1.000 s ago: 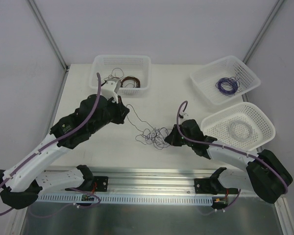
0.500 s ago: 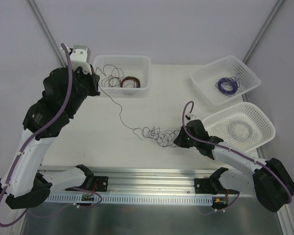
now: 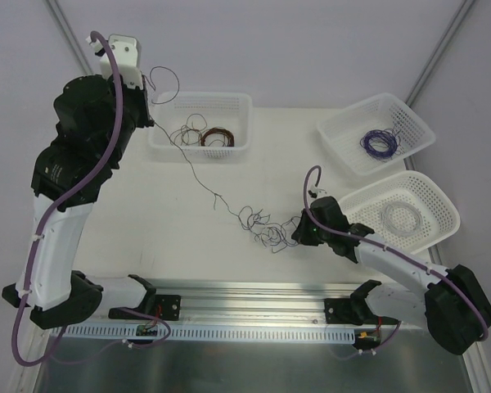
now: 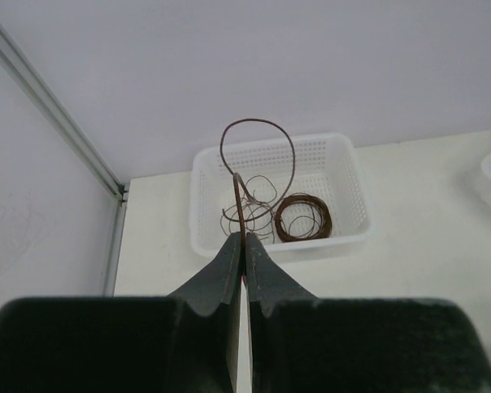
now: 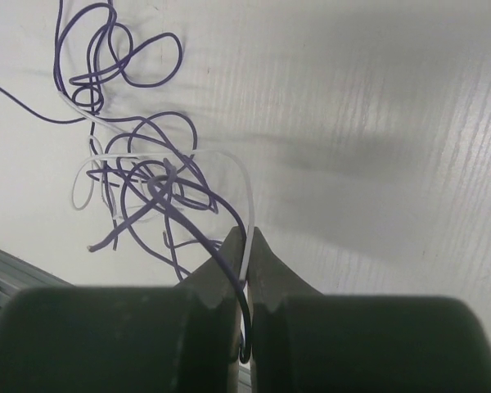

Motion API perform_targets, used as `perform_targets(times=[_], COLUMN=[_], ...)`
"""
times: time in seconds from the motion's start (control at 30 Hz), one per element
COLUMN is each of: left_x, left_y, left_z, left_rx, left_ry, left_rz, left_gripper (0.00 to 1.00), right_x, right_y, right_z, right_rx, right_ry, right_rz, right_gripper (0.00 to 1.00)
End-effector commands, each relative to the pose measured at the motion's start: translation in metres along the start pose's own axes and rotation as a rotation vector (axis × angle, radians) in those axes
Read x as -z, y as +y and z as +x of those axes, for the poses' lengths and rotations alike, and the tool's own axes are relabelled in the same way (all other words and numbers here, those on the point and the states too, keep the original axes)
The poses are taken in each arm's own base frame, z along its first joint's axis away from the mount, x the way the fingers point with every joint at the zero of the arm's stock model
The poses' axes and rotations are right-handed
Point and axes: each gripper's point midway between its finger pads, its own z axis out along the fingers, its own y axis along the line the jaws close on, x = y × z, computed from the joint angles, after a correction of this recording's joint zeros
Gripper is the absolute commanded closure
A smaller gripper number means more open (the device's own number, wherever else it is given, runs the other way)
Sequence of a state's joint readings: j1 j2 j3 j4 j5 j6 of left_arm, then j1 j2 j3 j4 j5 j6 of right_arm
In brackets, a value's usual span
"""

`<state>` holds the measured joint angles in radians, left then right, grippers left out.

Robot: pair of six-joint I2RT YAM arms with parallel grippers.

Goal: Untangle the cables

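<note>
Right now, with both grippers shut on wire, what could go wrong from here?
The left gripper holds a brown strand high while the right gripper grips the cables; more pull may tighten knots instead of freeing them. The strand passes a corner of the basket and could snag its rim. The thin wire might slip from that grip.

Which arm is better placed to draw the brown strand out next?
Left: the left pincer is shut on the brown strand, raised high; the right pincer is shut on the clump at the table.
</note>
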<state>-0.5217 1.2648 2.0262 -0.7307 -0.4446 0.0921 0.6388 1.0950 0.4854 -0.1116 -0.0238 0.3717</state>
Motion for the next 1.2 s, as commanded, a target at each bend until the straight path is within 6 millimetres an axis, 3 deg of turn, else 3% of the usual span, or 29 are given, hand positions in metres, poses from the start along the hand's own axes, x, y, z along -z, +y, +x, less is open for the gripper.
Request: perform_targets(times=[0.0,0.13,0.27,0.4,0.53,0.6,0.73,0.83,0.87,0.93,1.03,1.17], left_x=[0.003,0.002,0.001,-0.002,0.006,0.006,-0.007,-0.017,-0.022,-0.033,-0.052,-0.077], left_y=[0.015,0.044,0.073,0.094,0.135,0.134,0.11,0.095,0.09,0.084,0.077,0.062], left_z=[-0.017,-0.031,-0.041,-0.04,-0.034,-0.034,-0.027,-0.021,-0.018,-0.015,-0.009,-0.01], left_rx=[-0.051,-0.114,-0.152,-0.185,-0.234,-0.207,-0.182,-0.159,-0.147,-0.145,-0.151,-0.122], left_ry=[-0.039,-0.051,-0.055,-0.029,0.019,0.001,-0.021,-0.021,-0.02,-0.01,0.01,0.003], left_rz=[-0.044,-0.167,-0.283,-0.379,-0.582,-0.553,-0.411,-0.333,-0.307,-0.288,-0.269,-0.212], left_gripper=[1.0,1.0,0.99,0.98,0.98,0.99,0.98,0.98,0.98,0.98,0.98,0.98], right_x=[0.009,0.009,0.013,0.022,0.031,0.037,0.044,0.053,0.057,0.063,0.077,0.093], right_y=[0.008,-0.004,-0.004,-0.004,-0.013,-0.013,-0.001,0.013,0.019,0.026,0.038,0.048], right_z=[-0.021,-0.021,-0.019,-0.022,-0.023,-0.025,-0.026,-0.031,-0.036,-0.039,-0.048,-0.054], right_rx=[0.045,0.049,0.044,0.06,0.064,0.082,0.119,0.147,0.157,0.187,0.235,0.286], right_ry=[-0.042,-0.035,-0.028,-0.023,-0.027,-0.037,-0.032,-0.03,-0.037,-0.043,-0.063,-0.082], right_rz=[-0.006,0.071,0.067,0.081,0.119,0.111,0.05,-0.005,-0.02,-0.044,-0.077,-0.113], right_gripper=[0.97,0.99,0.99,0.99,0.99,0.99,0.9,0.67,0.53,0.4,0.25,0.14])
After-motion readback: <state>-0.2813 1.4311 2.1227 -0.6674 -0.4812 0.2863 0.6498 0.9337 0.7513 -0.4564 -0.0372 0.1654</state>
